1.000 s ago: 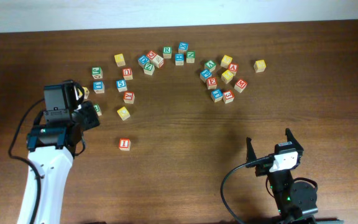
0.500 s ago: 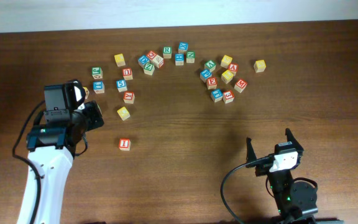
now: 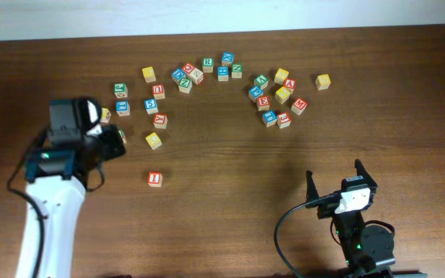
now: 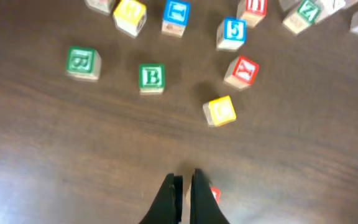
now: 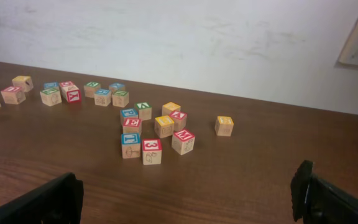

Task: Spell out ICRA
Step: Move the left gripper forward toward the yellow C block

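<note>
Table (image 3: 230, 154); L tool (image 4: 185, 179) closed, empty, by red cube (image 4: 214, 194), prob. I; R tool (image 5: 185, 199) spread wide.

Red-faced "I" wooden cube (image 3: 154, 178): alone on dark wooden table (image 3: 230, 193).
Yellow-faced wooden cube (image 3: 154, 140): near left gripper (image 3: 117, 144).
Right gripper (image 3: 334, 179): fingers spread.

Dark wooden desk (image 3: 222, 177) strewn with small alphabet cubes.
A red "I" cube (image 3: 154, 178) sits alone toward the front left, with a yellow-faced cube (image 3: 154, 140) a little behind it. A loose cluster across the back left and centre includes the green "R" cube (image 3: 208, 64). A tighter group at back right includes the red "A" cube (image 3: 289, 84).
</note>
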